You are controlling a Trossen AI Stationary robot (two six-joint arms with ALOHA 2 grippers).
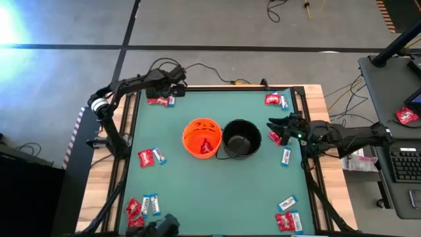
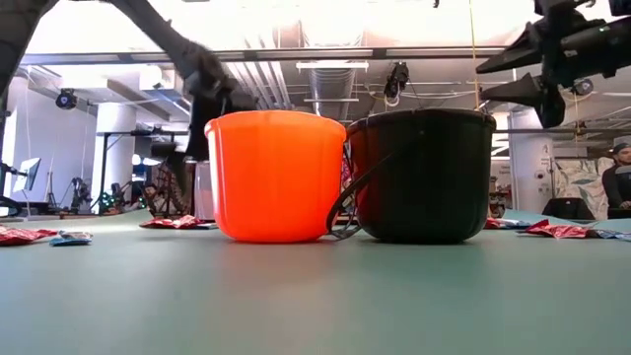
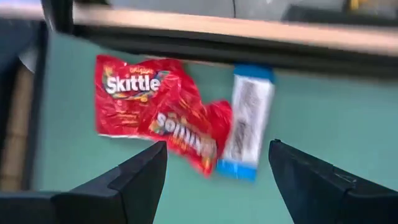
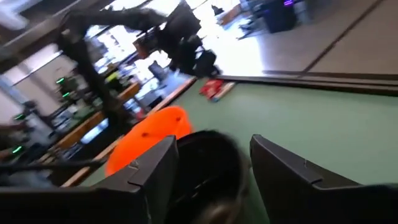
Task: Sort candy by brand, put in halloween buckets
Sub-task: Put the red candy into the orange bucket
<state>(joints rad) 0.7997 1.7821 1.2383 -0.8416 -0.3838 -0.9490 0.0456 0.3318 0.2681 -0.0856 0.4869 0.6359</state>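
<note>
Two buckets stand touching at the table's (image 1: pixel 217 197) middle, the pumpkin bucket (image 1: pixel 201 137) left of the handled bucket (image 1: pixel 241 137). A packet (image 1: pixel 206 146) lies in the pumpkin bucket. Candy sits in small clusters near the corners and side edges. The left gripper (image 1: pixel 172 85) hangs over the far-left cluster (image 1: pixel 161 101); the right gripper (image 1: pixel 279 126) is just right of the handled bucket.

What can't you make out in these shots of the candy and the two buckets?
- Black bucket: high view shows only a dark inside; low view, its wall.
- Orange bucket: low view hides the contents.
- Candy near the front edge: wrappers too small to read.
- Right wrist view: buckets blurred.
</note>
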